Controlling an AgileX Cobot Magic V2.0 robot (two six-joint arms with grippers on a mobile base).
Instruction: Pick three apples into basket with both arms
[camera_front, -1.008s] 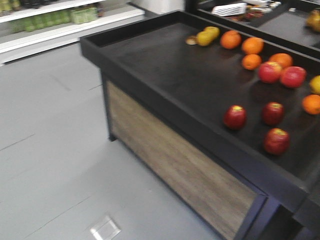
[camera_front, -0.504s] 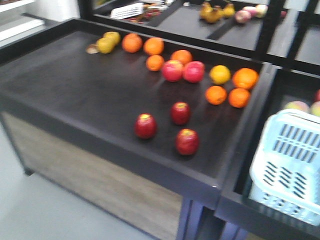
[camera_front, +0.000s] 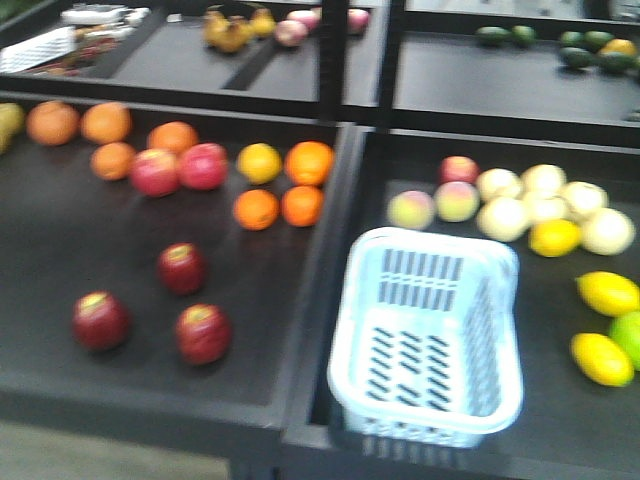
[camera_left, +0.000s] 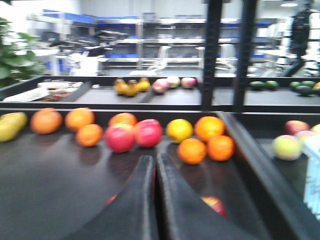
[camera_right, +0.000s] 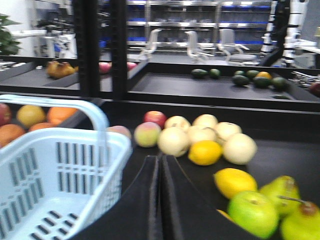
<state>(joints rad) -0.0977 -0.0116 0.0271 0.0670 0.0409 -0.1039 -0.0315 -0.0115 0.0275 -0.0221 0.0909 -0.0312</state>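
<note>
Left hand (camera_left: 155, 161) and right hand (camera_right: 160, 161) are seen pressed together on nothing, and nothing has been picked yet: all three apples (camera_front: 183, 268) are found on the counter (camera_front: 60, 240), at 9 o'clock of the empty basket (camera_front: 435, 236).

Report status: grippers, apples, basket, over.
Left gripper shut, empty; right gripper shut, empty. Three apples loose in left bin, untouched. Basket empty in right bin. Raised divider stands between them.
</note>
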